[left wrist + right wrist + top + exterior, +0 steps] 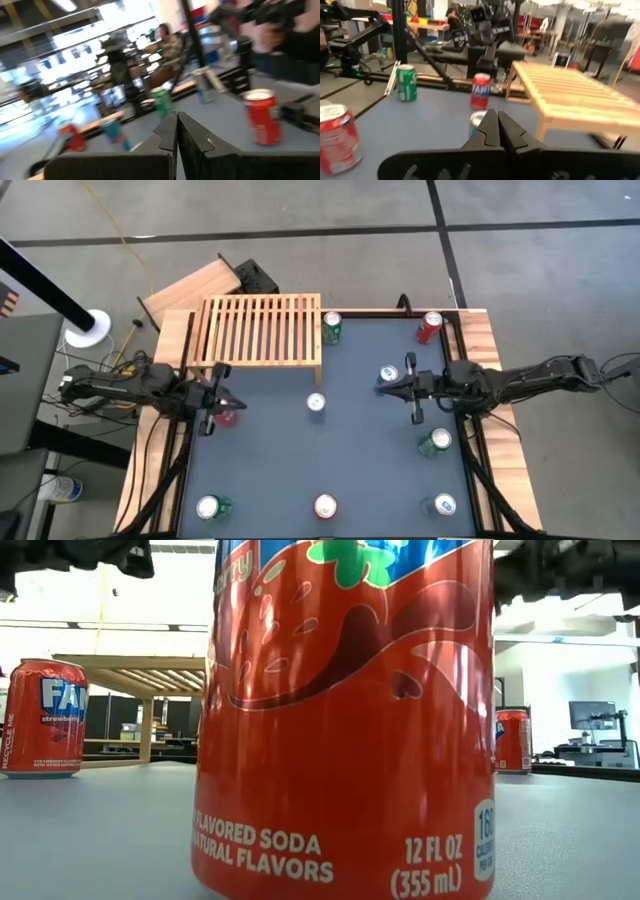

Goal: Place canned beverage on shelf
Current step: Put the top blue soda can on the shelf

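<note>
Presently, status: no can has been taken up, and the shelf [262, 330] at the far left of the table [340, 470] carries nothing on its slats.
Left gripper [232, 400]: clenched on nothing, hanging over the left side of the table just beside a red can [227, 417].
Right gripper [388, 383]: clenched on nothing, right of centre, just beside a blue can [388, 374].
Cans: nine scattered upright across the mat; a green can [332, 327] stands just right of the shelf, a silver-topped can [316, 403] near its front edge.
Handling, judged: thin-walled metal, smooth and likely slippery; heavy if full, easily dented if squeezed hard. Best hold looks to be across the mid-body, fingers level, can kept upright.
Surface: dark flat mat with wooden borders at the sides; slatted top may let a can tilt if set across a gap.
Room: grey floor with dark lines around the table; a seated person [167, 42] shows in the blurred background.
</note>
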Tool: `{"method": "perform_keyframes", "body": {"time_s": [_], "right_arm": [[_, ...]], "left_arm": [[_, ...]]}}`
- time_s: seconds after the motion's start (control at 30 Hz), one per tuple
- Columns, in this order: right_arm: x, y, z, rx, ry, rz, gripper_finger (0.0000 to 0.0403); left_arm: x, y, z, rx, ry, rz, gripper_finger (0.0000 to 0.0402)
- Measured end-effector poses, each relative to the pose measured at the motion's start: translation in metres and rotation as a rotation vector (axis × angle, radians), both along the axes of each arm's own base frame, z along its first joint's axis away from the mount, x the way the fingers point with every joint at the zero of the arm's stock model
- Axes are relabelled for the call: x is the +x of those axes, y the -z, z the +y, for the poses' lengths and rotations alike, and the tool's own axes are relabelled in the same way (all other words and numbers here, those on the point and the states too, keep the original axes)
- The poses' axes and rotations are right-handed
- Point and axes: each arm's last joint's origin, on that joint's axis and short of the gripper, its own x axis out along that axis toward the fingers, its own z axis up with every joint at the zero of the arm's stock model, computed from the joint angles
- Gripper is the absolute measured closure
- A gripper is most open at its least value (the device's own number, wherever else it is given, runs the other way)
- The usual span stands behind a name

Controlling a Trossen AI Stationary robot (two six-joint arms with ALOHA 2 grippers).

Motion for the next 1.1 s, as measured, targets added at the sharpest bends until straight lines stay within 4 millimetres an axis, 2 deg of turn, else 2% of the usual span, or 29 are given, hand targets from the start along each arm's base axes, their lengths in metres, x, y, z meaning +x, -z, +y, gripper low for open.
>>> {"method": "perform_keyframes", "body": {"time_s": [0.17, 0.27, 0.53, 0.87, 1.1], "right_arm": [[0.004, -0.024, -0.007, -0.04, 0.049, -0.055, 0.0403], [0.009, -0.032, -0.015, -0.041, 0.098, -0.016, 0.0403], [0.035, -0.034, -0.043, -0.029, 0.275, 0.184, 0.0374], [0.073, -0.04, -0.078, 0.021, 0.404, 0.326, 0.0305], [0.083, -0.055, -0.082, 0.074, 0.409, 0.559, 0.0255]], "left_arm": [[-0.005, -0.019, 0.007, 0.072, -0.212, 0.007, 0.0401], [-0.006, -0.023, 0.012, 0.146, -0.351, -0.007, 0.0401], [-0.009, -0.029, 0.026, 0.149, -0.655, -0.043, 0.0401], [-0.011, -0.028, 0.034, 0.146, -0.802, -0.019, 0.0394], [-0.011, -0.027, 0.034, 0.15, -0.801, -0.008, 0.033]]}}
